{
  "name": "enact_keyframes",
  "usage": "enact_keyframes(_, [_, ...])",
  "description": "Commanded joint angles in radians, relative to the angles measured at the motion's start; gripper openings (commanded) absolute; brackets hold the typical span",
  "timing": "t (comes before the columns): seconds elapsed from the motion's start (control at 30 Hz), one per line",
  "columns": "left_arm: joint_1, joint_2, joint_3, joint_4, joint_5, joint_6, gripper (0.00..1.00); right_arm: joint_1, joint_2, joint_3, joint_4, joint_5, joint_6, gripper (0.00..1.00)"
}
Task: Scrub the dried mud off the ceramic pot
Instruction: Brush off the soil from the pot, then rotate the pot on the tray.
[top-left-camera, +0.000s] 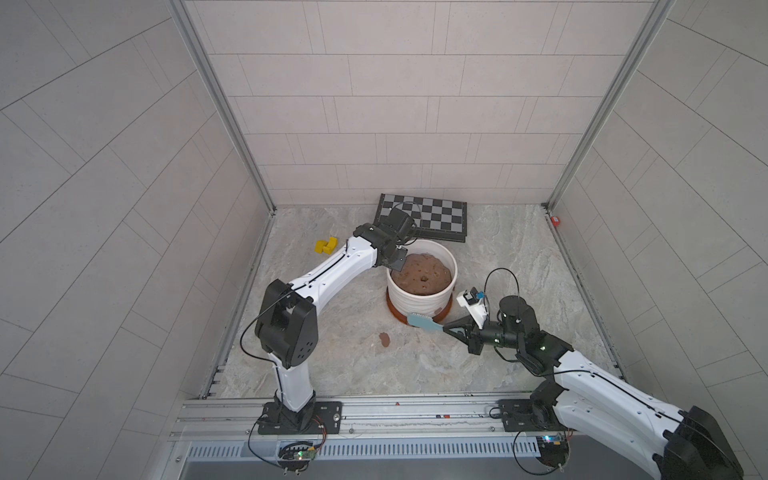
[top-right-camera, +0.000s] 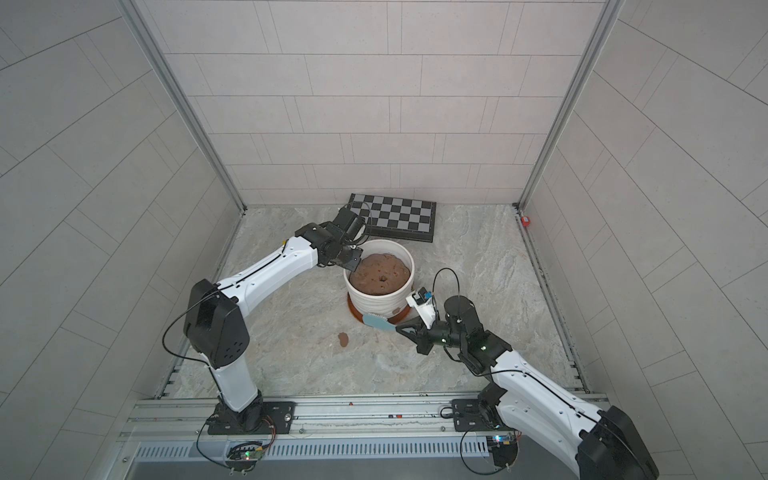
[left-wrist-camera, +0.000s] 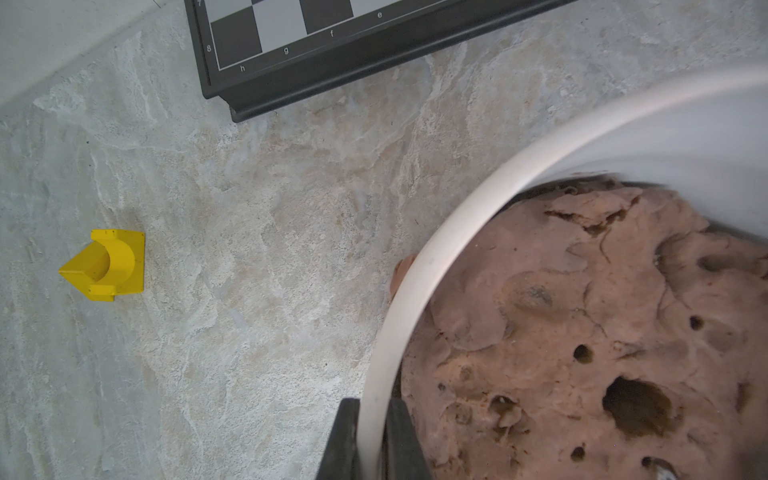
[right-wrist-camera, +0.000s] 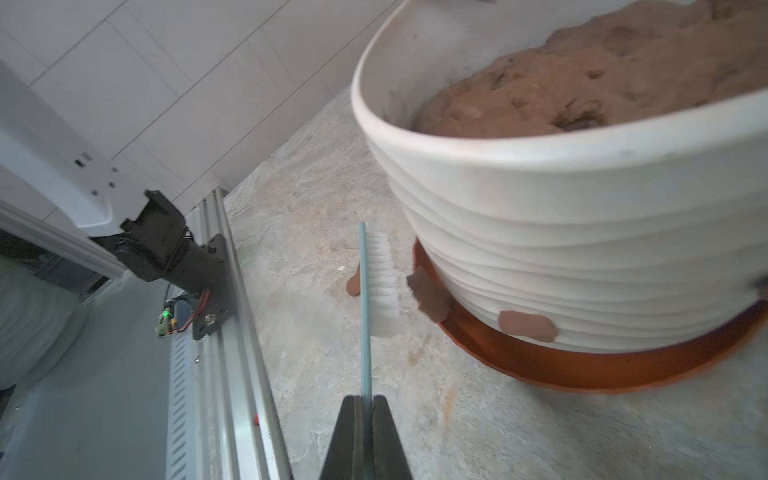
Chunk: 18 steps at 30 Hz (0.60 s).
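Ceramic pot mid-tabletop, upright on orange saucer, lumpy brown soil mound inside. Left tool clamped on pot rim at far-left side, one jaw inside the wall, one outside. Right tool pinched tight on thin handle of blue brush, near-right of pot, white bristles facing pot's lower wall. Patch of dried mud low on near wall, just above saucer. Second patch at wall-saucer edge, just beside bristles, contact unclear. Third patch loose on tabletop, near-left of pot. Chessboard flat by far wall, behind pot. Yellow block far left, well apart from pot.
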Motion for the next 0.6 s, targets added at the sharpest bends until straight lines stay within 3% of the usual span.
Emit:
enact_keyframes(0.0, [-0.01,0.042,-0.001,-0.074,0.027,0.077,0.0,0.008,-0.032,-0.004,0.065,-0.118,0.027,0.0])
enact_keyframes(0.3, [-0.001,0.047,0.006,-0.071,0.028,0.118,0.0,0.007,-0.044,0.017,0.053,0.009,0.02,0.0])
enact_keyframes(0.57, [0.034,0.053,0.03,-0.077,0.15,0.235,0.0,-0.001,0.004,0.029,0.111,0.0,0.023,0.0])
